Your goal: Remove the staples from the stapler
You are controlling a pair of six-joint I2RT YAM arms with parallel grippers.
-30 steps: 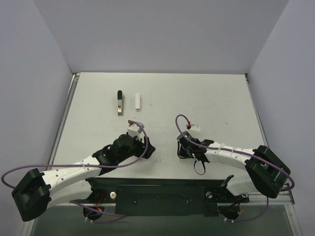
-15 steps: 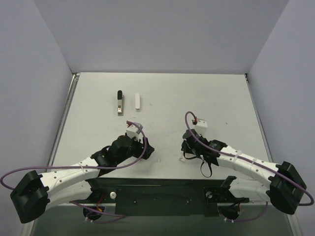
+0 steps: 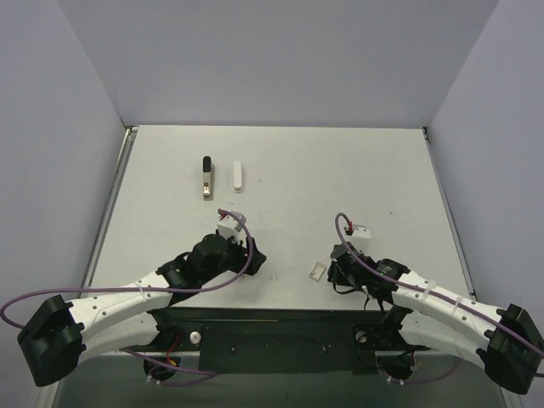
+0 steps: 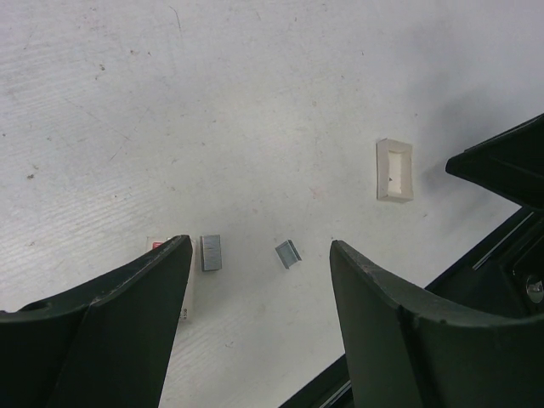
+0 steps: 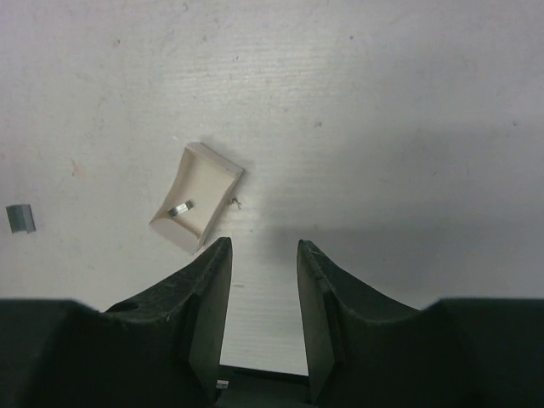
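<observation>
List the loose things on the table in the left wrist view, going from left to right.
staple strip → small staple clip → cream tray

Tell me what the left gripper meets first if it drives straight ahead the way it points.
Probably the table, right where two grey staple pieces lie ahead of the left gripper; depth is hard to judge.

A red-tipped white piece (image 4: 189, 287) hides partly behind the left claw (image 4: 259, 246).
</observation>
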